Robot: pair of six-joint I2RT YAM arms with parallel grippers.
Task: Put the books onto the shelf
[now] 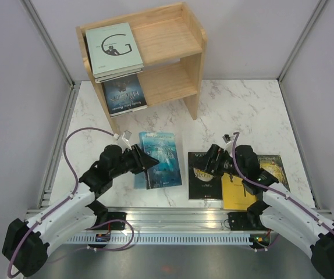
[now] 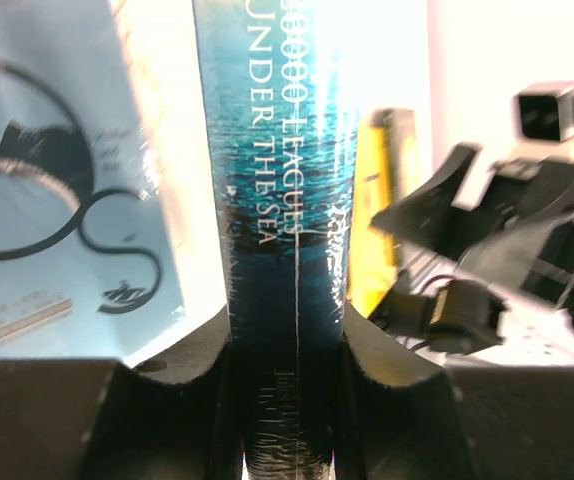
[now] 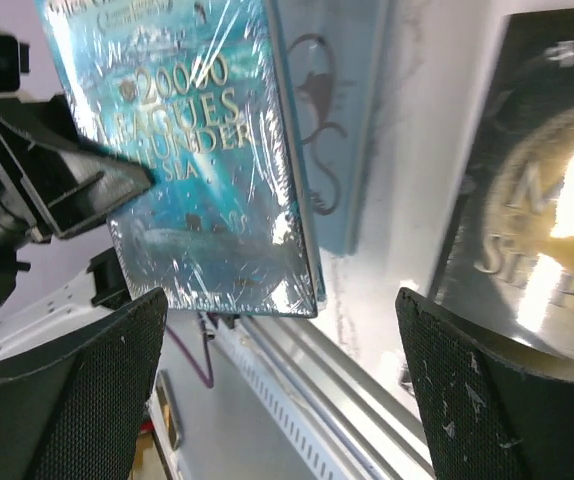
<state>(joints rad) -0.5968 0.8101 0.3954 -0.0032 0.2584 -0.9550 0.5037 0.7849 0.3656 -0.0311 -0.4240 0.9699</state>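
Left gripper (image 2: 285,340) is clamped on the teal book (image 2: 282,200), spine between its fingers, so this is the pick-up step. To its right, the right gripper (image 1: 216,158) hangs wide open and empty by the black book (image 1: 202,181). Next the left gripper lets go of the book, still short of the shelf (image 1: 170,38) well ahead

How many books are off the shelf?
5: teal paperback in left pincer, pale blue paperback beneath it, black paperback, yellow paperback, green-gold paperback at right. Others may hide under arms.
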